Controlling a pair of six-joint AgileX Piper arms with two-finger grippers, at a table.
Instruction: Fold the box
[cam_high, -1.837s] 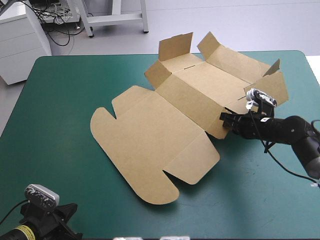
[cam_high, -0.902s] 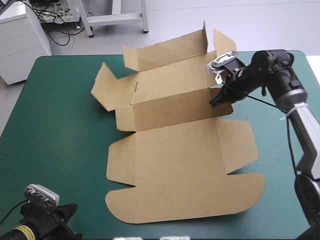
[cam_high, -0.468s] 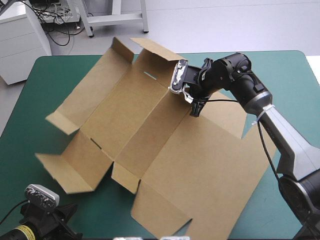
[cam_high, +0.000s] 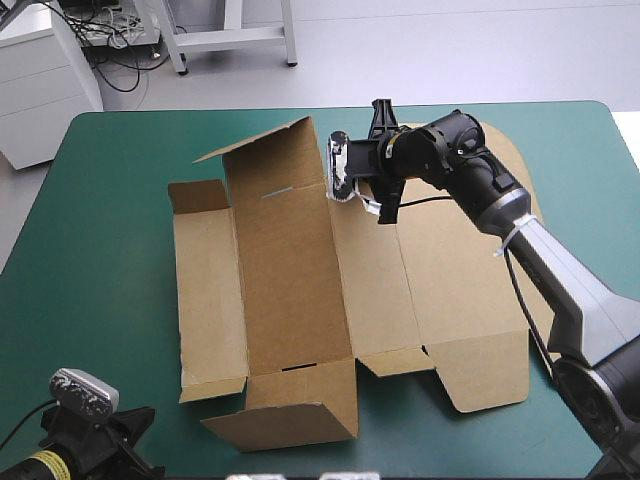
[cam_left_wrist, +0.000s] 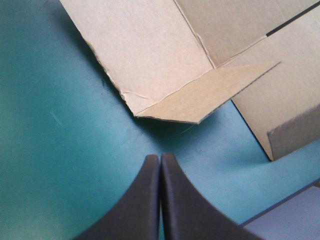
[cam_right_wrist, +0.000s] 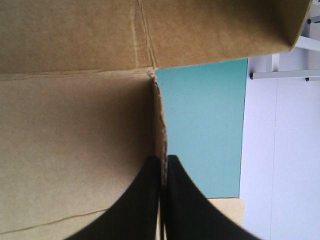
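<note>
Right jaws on half-hidden box edge

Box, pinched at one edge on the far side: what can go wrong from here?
1. The right gripper pinches only a thin edge of the box, so the sheet may slip or swing.
2. The left gripper is shut on nothing, off the board; the raised walls have no support and may flop open.
3. A loose flap lies just ahead of the left gripper and could snag it.
</note>
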